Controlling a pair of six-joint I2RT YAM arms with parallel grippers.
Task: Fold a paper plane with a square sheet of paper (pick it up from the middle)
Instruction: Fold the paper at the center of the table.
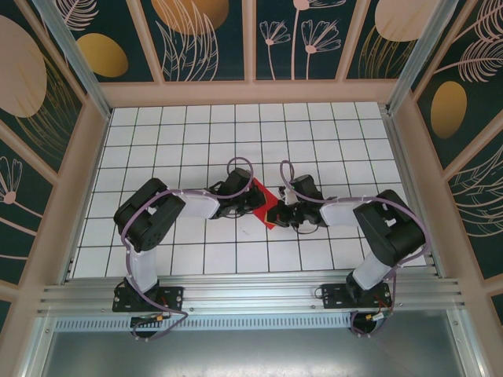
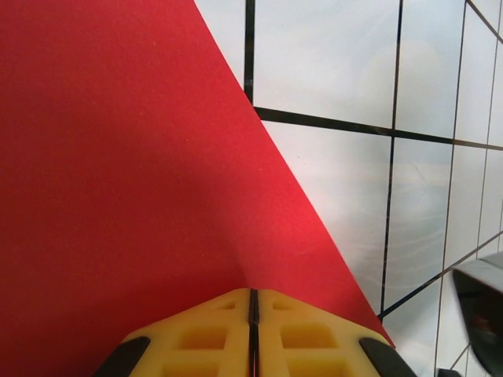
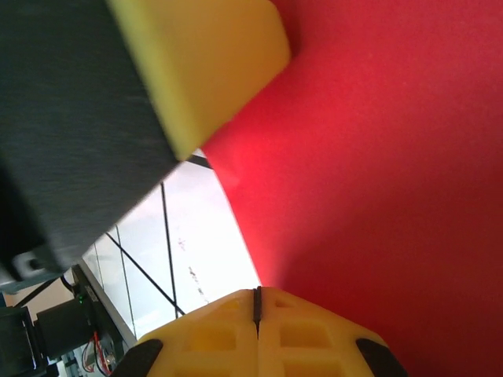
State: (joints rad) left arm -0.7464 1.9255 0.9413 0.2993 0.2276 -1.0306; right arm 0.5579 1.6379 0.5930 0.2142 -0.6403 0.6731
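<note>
We see the left pincer [image 2: 253,305] and right pincer [image 3: 257,305] both pinching the square sheet of paper [image 1: 263,201] mid-counter [image 1: 157,141], so it looks like early folding, with nothing dart-shaped yet.

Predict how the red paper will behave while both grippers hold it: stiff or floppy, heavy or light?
Probably floppy: the red paper is so thin that the left gripper looks fully shut on it. Likely very light: small fingertip pinches by it and the right gripper seem to hold it. It may crease or tear if they pull apart.
</note>
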